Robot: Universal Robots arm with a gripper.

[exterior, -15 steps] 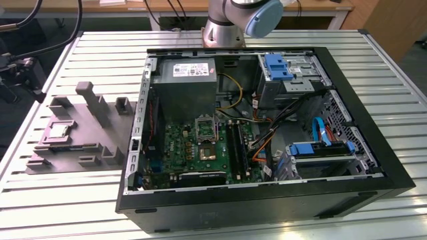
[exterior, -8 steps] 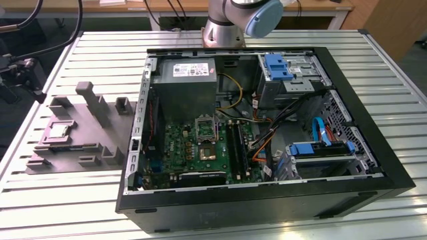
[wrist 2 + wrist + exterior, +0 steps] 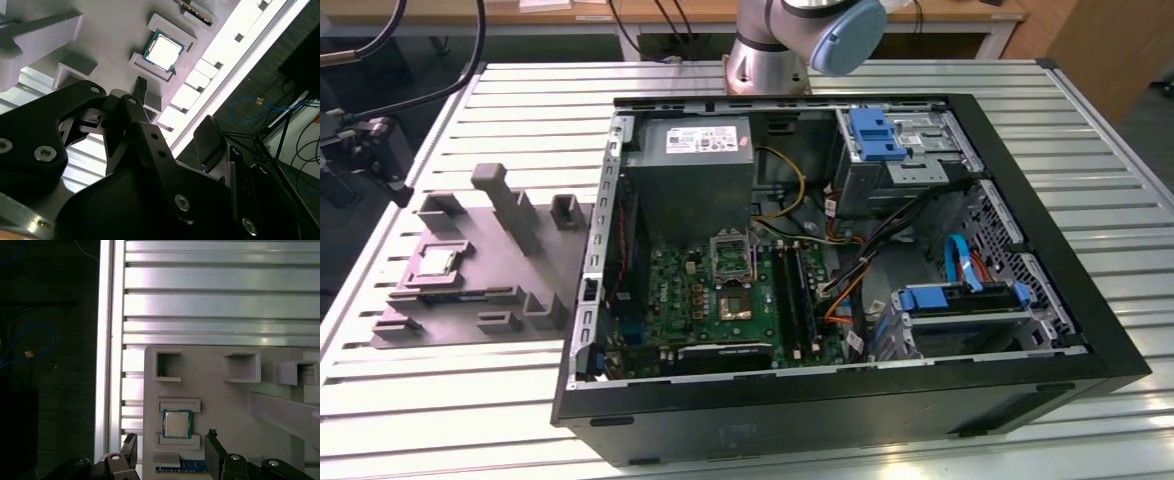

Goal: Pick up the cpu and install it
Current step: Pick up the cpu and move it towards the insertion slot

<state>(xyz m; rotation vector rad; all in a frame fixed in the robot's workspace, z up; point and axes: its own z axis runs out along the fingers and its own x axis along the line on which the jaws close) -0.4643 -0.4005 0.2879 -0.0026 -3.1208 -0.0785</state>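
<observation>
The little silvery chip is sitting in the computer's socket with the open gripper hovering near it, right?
No. The cpu sits in a recess of the grey tray, not in the socket, as the first wrist view shows. The open gripper does hover near it.

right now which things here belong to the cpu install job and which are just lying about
Job: cpu in its grey tray slot; open pincer hovering by it; metal-framed socket in the computer case.
Lying about: power supply; blue drive brackets; blue cable.
</observation>
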